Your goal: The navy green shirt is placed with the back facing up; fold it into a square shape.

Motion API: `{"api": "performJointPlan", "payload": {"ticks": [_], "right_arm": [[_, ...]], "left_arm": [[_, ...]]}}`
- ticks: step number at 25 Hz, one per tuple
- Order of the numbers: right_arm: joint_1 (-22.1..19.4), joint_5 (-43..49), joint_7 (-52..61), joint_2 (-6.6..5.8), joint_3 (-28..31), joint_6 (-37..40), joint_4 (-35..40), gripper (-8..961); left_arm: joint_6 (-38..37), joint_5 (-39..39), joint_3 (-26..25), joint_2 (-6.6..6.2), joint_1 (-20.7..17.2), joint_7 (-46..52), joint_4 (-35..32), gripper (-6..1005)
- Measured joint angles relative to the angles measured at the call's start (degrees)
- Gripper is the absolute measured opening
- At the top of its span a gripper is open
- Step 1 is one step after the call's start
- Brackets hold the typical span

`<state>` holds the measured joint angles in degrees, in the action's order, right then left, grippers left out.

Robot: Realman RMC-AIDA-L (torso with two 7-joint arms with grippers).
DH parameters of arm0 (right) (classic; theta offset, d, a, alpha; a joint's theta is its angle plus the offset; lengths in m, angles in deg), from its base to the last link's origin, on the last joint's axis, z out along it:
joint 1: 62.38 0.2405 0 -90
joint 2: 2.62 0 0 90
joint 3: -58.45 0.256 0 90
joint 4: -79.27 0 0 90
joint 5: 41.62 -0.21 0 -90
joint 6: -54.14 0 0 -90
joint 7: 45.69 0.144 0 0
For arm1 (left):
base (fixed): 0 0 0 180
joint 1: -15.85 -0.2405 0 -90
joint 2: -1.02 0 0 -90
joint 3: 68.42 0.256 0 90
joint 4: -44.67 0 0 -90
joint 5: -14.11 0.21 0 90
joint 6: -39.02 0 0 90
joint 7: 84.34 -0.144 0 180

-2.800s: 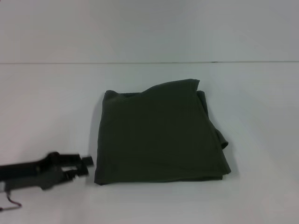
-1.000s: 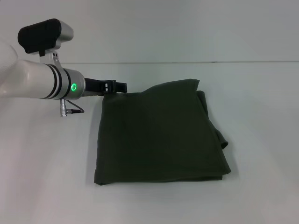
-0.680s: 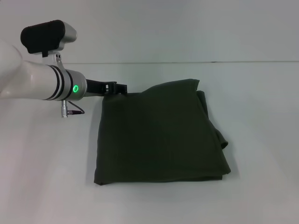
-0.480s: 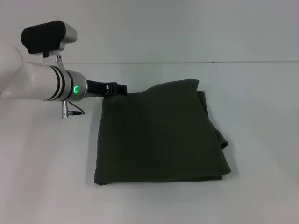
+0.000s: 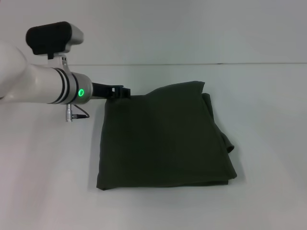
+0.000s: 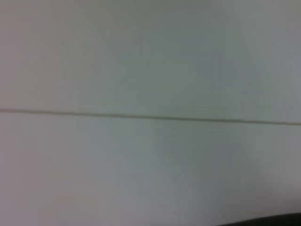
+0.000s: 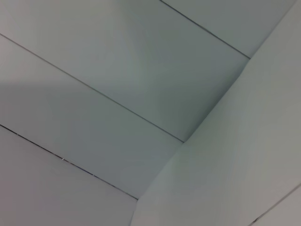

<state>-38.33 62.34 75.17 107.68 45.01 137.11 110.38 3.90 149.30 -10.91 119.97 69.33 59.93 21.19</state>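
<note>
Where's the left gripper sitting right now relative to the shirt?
In the head view the left gripper is at the far left corner of the folded navy green shirt, on the white table; the arm reaches in from the left.

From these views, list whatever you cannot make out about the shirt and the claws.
- Left claw, head view: it sits at the far left corner of the shirt; dark on dark, so open or shut cannot be told.
- Left wrist view: only pale surface and a dark sliver at the edge; no fingers.
- Right claw: in no view; its wrist camera shows only panels.
- Shirt underside: hidden by its own folds.
</note>
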Motion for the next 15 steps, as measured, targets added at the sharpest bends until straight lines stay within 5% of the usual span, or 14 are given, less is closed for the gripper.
{"api": "performJointPlan", "payload": {"ticks": [5,15], "right_arm": [[-0.17,-0.15,0.6,0.0,0.0,-0.01,0.0,909],[-0.34,-0.35,0.63,-0.14,0.0,-0.33,0.0,908]], "left_arm": [[-0.39,-0.01,1.93,0.44,0.04,-0.32,-0.84,590],[0.86,-0.28,1.42,0.91,-2.81,-0.35,-4.95,114]]}}
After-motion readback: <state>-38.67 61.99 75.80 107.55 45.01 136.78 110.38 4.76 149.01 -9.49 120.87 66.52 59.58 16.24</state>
